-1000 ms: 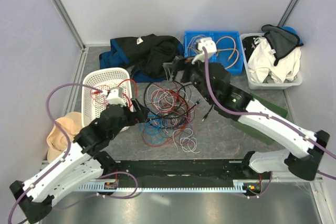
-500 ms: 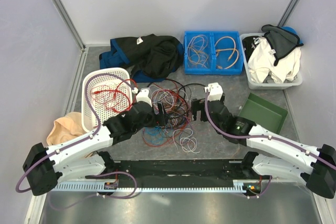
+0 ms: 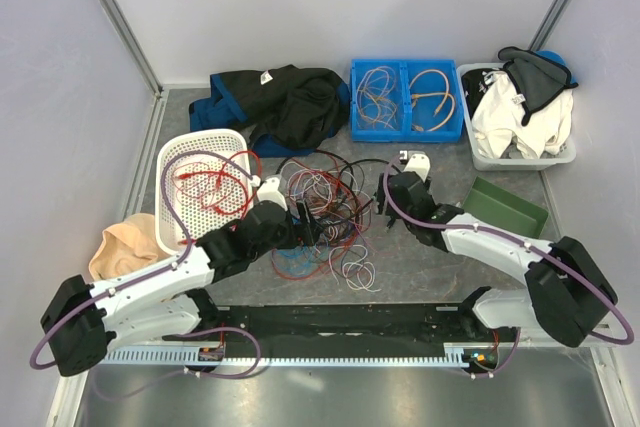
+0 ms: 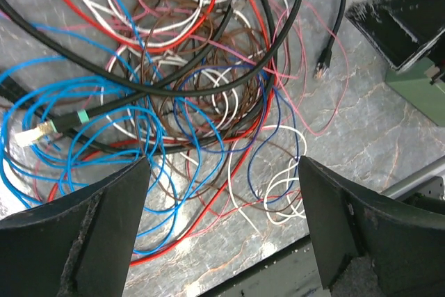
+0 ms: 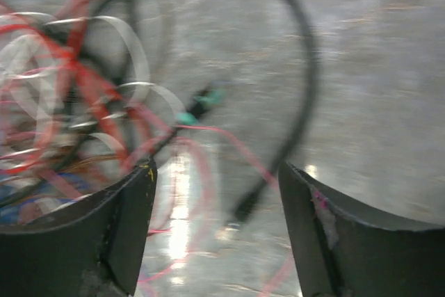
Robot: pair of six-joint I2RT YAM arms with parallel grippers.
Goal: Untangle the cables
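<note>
The cables [image 3: 325, 212] lie in a loose tangle of red, black, white, blue and brown wires at mid-table. My left gripper [image 3: 305, 229] hangs over the tangle's left side. In the left wrist view it [image 4: 222, 224] is open above blue, red and white loops [image 4: 208, 123], gripping none of them. My right gripper [image 3: 383, 209] sits at the tangle's right edge. In the blurred right wrist view it [image 5: 219, 224] is open low over the table. A black cable end [image 5: 247, 206] and a thin pink wire lie on the table between its fingers.
A white basket [image 3: 200, 139] with red wires stands left of the tangle. A blue bin [image 3: 405, 69] with more wires and a clear bin [image 3: 515, 161] of clothes are at the back. A green tray [image 3: 505, 209] lies right, a dark jacket [image 3: 280, 107] behind, a beige cloth [image 3: 120, 247] far left.
The right arm swung from the blue bin down to the tangle's right edge. The left arm reached from the basket over the tangle. Both jaws have narrowed slightly.
</note>
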